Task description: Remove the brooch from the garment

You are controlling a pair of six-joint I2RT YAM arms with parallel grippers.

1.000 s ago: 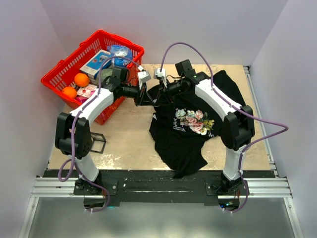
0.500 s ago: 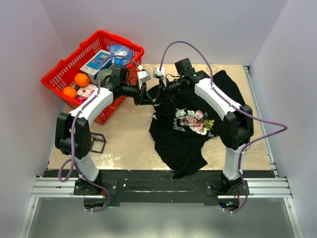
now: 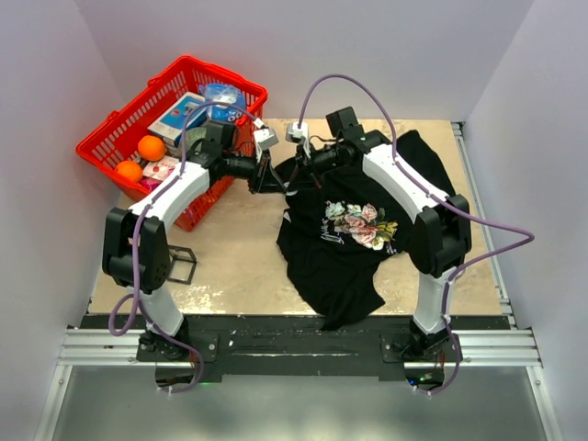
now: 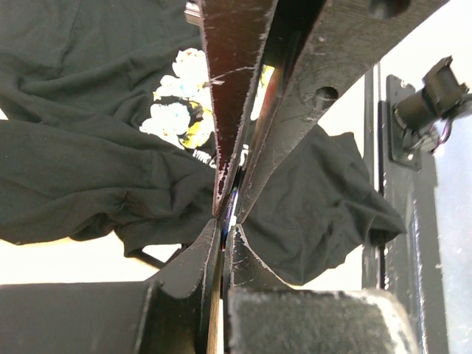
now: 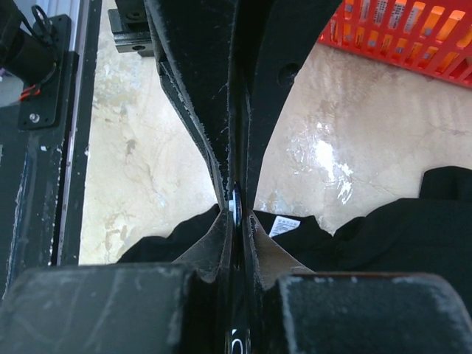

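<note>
The black T-shirt (image 3: pixel 335 262) lies at the right centre of the table with its floral print (image 3: pixel 360 223) facing up. My left gripper (image 3: pixel 277 179) and right gripper (image 3: pixel 293 173) meet tip to tip over the shirt's upper left edge. The brooch is a thin blue and white disc seen edge-on. In the left wrist view it (image 4: pixel 233 203) sits between both pairs of fingers, above my left gripper (image 4: pixel 225 227). In the right wrist view it (image 5: pixel 235 203) sits at my right gripper (image 5: pixel 236 215). Both grippers are shut on it. The shirt (image 4: pixel 74 177) (image 5: pixel 413 236) lies well below.
A red basket (image 3: pixel 110 138) holding oranges, boxes and a round blue-and-white container stands at the back left; it also shows in the right wrist view (image 5: pixel 413 29). A small black frame (image 3: pixel 180 265) lies near the left arm's base. The shirt's white label (image 5: pixel 282 226) shows.
Both grippers, still joined at the tips, have stayed in the same place over the table. The shirt has not visibly moved.
</note>
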